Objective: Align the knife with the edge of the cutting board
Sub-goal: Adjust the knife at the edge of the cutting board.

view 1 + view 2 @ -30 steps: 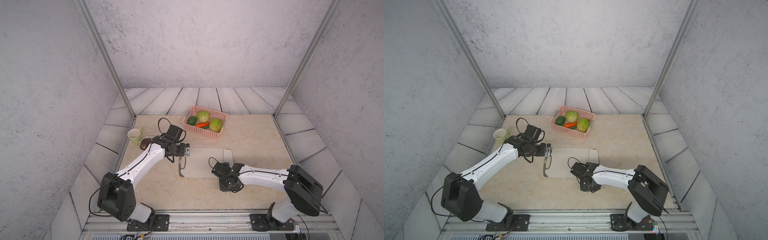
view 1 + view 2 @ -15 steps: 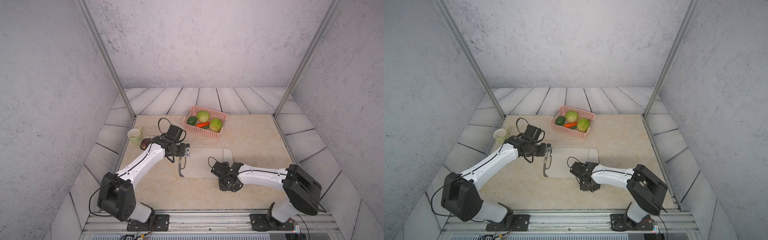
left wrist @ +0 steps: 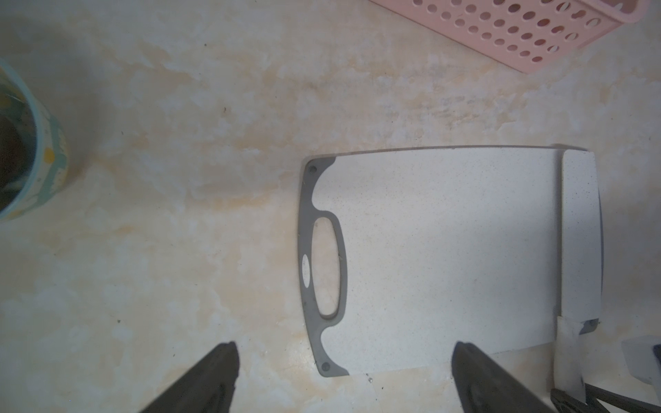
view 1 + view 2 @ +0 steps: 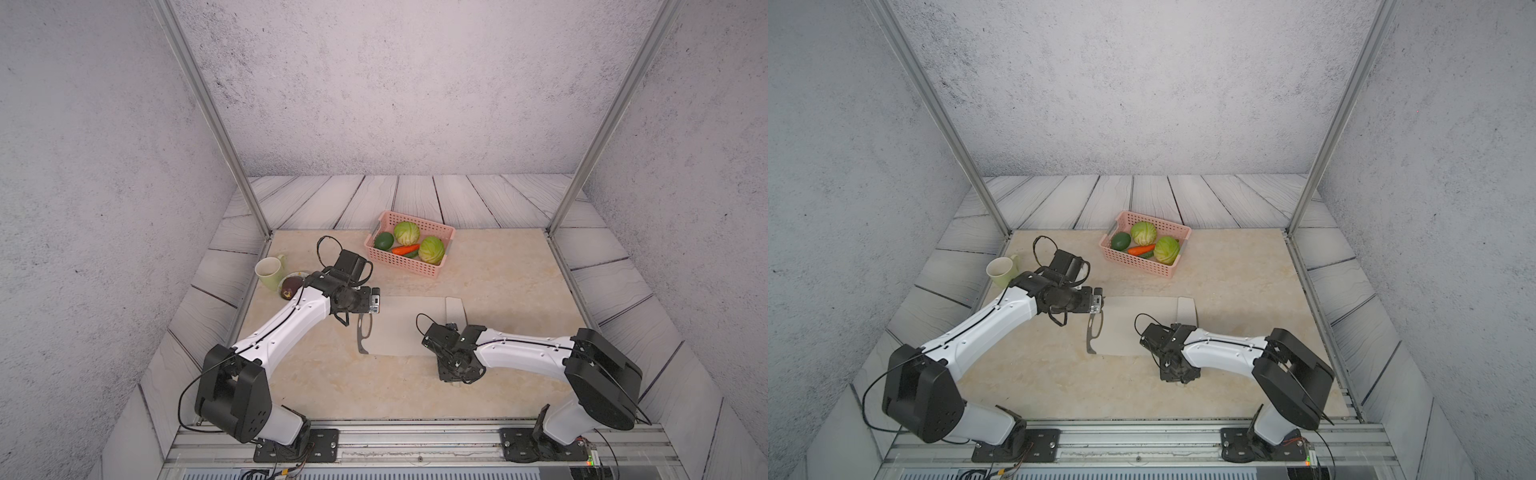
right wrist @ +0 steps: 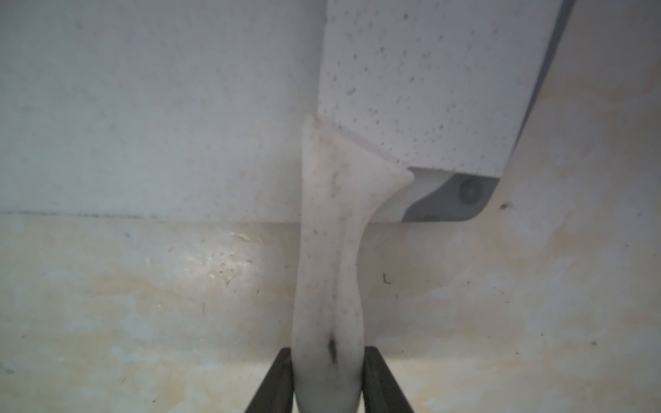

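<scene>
The cutting board [image 4: 399, 328] [image 4: 1125, 328] lies flat mid-table, pale with a dark grey rim, its oval handle cutout [image 3: 327, 264] at the left end. The knife's broad pale blade [image 4: 454, 308] [image 4: 1185, 308] [image 3: 581, 232] rests on the board's right end, roughly parallel to that edge. Its cream handle [image 5: 329, 279] sticks out past the near long edge. My right gripper [image 4: 454, 338] [image 4: 1177, 338] [image 5: 328, 357] is shut on the handle's end. My left gripper [image 4: 373, 301] [image 4: 1097, 302] [image 3: 345, 347] hovers open over the board's left end, holding nothing.
A pink basket [image 4: 399, 262] [image 4: 1133, 259] [image 3: 518, 28] with cabbages, an avocado and a carrot stands behind the board. A pale green mug [image 4: 269, 272] [image 4: 1000, 270] and a small bowl [image 4: 297, 276] [image 3: 39, 150] with a dark fruit sit at the far left.
My right gripper has edged very slightly to the left with the knife. The left arm has stayed still, jaws wide.
</scene>
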Controlling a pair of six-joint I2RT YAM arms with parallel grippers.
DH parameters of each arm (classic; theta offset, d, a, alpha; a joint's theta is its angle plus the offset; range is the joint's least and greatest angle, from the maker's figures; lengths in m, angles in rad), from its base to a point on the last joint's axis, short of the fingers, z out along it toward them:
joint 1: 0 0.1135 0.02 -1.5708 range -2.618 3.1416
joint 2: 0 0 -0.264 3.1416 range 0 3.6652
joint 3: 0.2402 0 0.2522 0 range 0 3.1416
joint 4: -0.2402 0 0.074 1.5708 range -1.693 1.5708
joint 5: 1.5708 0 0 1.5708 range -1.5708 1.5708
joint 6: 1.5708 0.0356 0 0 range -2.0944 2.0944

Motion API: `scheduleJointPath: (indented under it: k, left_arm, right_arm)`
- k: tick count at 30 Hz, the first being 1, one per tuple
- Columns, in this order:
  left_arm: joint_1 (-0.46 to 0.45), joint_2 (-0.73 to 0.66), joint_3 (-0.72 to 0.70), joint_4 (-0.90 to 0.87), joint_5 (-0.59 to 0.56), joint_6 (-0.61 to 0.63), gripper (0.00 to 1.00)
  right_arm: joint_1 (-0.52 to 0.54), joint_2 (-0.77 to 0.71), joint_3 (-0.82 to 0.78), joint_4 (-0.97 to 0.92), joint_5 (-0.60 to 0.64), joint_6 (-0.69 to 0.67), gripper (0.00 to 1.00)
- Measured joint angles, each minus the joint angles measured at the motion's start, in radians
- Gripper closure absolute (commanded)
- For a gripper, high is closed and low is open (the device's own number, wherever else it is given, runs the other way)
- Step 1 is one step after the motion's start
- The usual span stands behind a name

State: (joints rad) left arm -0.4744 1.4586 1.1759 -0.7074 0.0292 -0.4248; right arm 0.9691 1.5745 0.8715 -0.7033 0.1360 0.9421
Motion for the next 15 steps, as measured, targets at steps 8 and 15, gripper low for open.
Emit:
scheduleJointPath:
  k: [8, 15]
  left_arm:
    - [0.0, 0.0, 0.0, 0.0, -0.001, 0.002, 0.02]
    - [-0.004, 0.001, 0.0, 0.0, -0.006, 0.003, 0.02]
  right_arm:
    - [-0.006, 0.0, 0.0, -0.003, 0.011, -0.002, 0.66]
    - [-0.008, 0.0, 0.001, -0.004, 0.018, -0.002, 0.67]
